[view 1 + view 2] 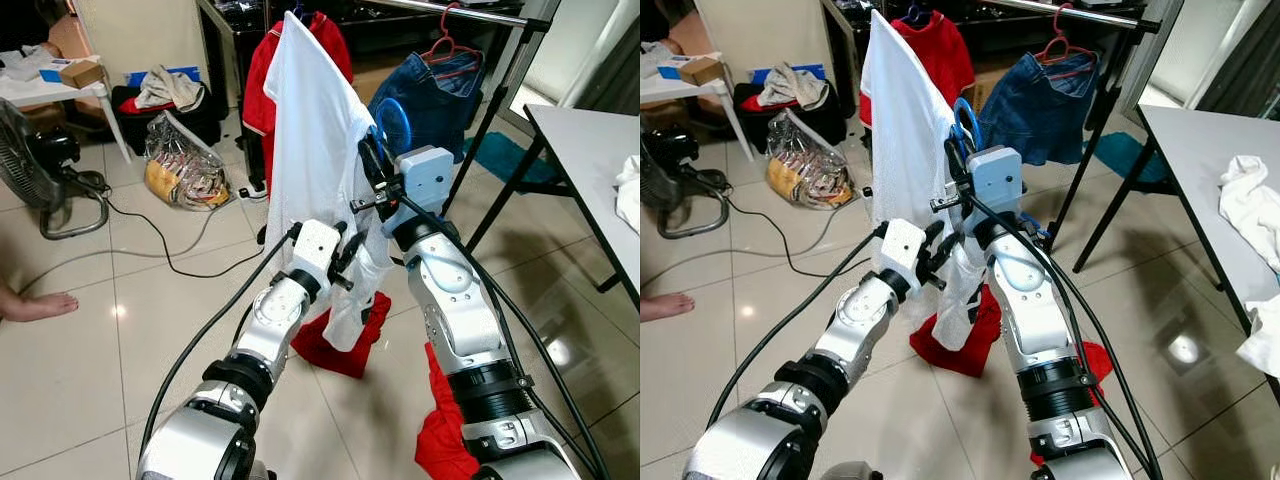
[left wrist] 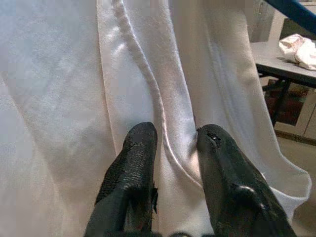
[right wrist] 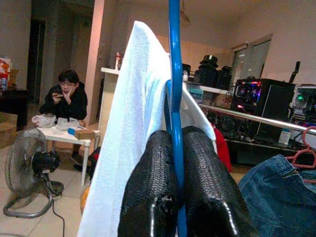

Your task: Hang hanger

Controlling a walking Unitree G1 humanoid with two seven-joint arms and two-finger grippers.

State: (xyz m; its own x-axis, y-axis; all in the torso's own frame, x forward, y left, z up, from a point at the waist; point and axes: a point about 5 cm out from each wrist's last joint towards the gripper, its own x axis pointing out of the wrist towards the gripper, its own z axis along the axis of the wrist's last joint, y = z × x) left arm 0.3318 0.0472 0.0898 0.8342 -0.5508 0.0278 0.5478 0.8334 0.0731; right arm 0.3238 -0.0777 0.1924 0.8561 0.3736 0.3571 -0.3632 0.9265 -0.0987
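I see lived-in home: glossy cream floor tiles (image 1: 120, 350), metal clothes rail (image 1: 470, 12) with garments, grey standing fan (image 1: 30, 165).

One blue hanger (image 3: 174, 74), one white shirt (image 1: 310, 140), one fan (image 3: 29, 170).

Blue hanger (image 3: 174, 74): thin plastic, held upright, clamped between closed fingers of right pincer (image 3: 177, 148). Curved blue part visible beside shirt's shoulder (image 1: 388, 125). White shirt (image 1: 310, 150) draped over hanger, hanging long, lower hem near floor over red cloth. Left pincer (image 2: 173, 148) at shirt's lower front, fingers parted around a fabric seam. Hanger short of metal rail (image 1: 470, 12), not hooked on it.
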